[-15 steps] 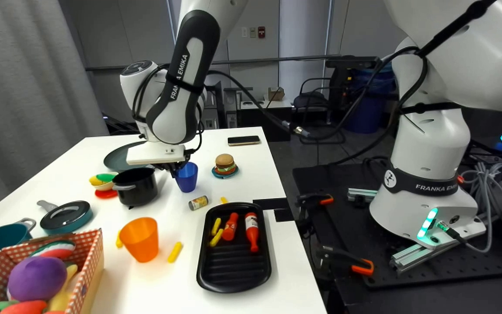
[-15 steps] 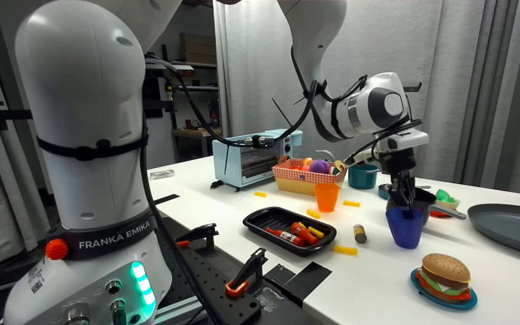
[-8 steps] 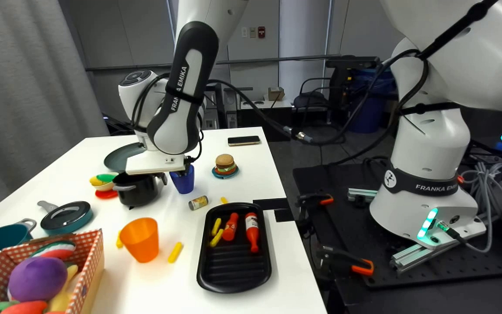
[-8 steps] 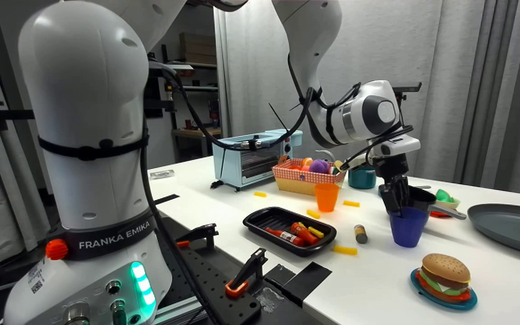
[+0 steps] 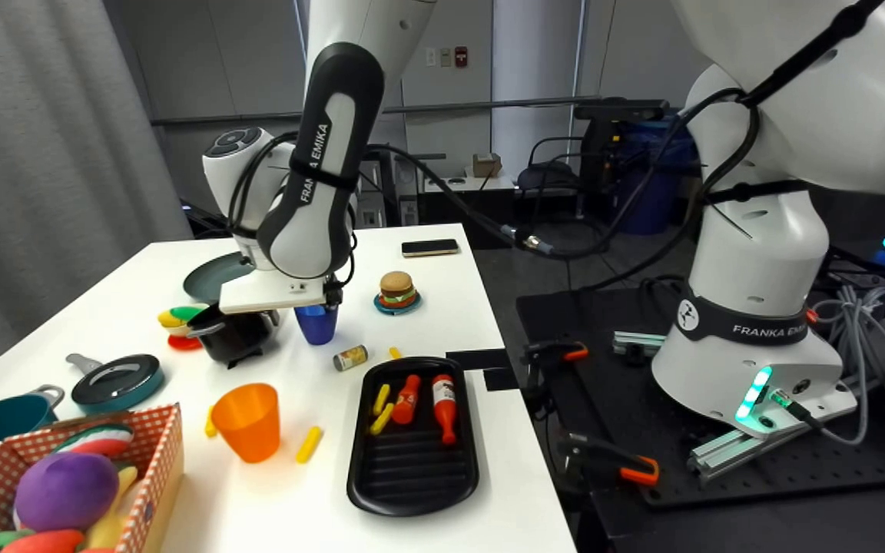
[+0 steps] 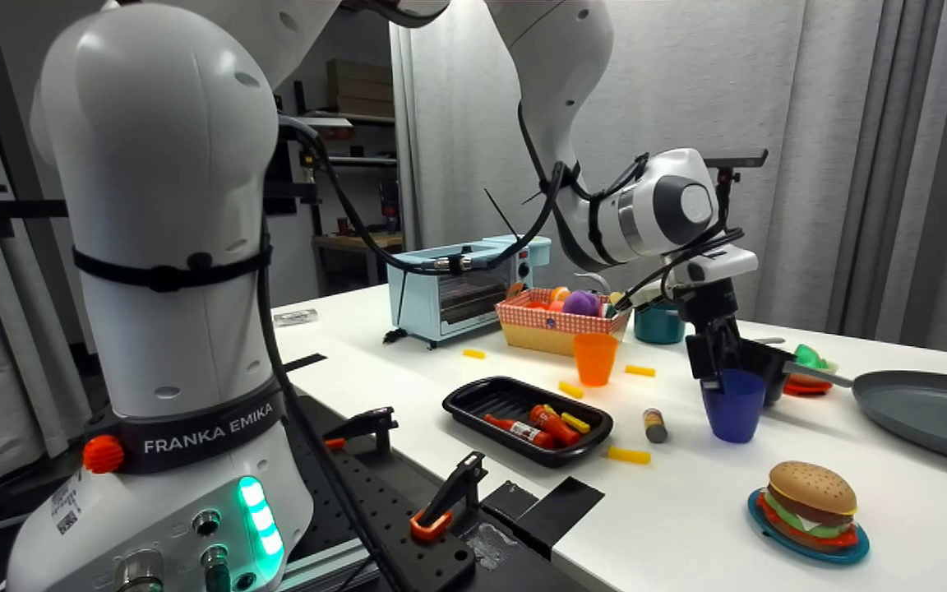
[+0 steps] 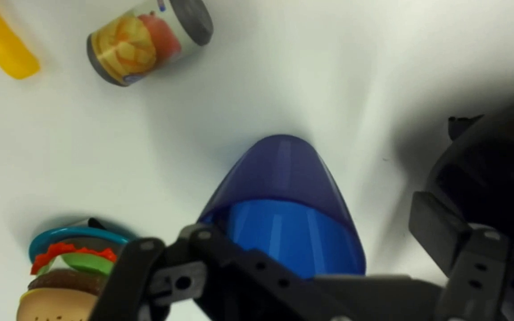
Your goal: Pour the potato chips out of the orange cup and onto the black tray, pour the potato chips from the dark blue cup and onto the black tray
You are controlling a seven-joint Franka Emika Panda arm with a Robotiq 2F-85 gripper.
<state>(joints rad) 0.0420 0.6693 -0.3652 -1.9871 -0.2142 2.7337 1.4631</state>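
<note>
The pincer [image 7: 317, 223] hangs low over the dark blue cup [image 7: 281, 171], its fingers spread and pinching nothing. The cup stands close to upright on the surface [image 5: 450, 307], mouth up, so its long axis seems to suit a grip from above. It sits off centre in the gap, nearer the base-side finger [image 7: 221, 263], which overlaps its rim in the wrist view; whether that finger is inside or outside the wall I cannot tell. The pot-side finger [image 7: 480, 263] is clear of the cup, and just beyond it the black pot [image 5: 227, 338] leans, perhaps pushed by that finger.

Closing from here would, I judge, catch the cup unevenly. A small shift towards the robot's base [image 5: 719, 376] should centre it and ease off the pot, provided no finger is inside the rim. For the pour, the black tray [image 5: 412, 480] lies to the pincer's left and back towards the base; the orange cup [image 5: 246, 422] is also off to its left.
</note>
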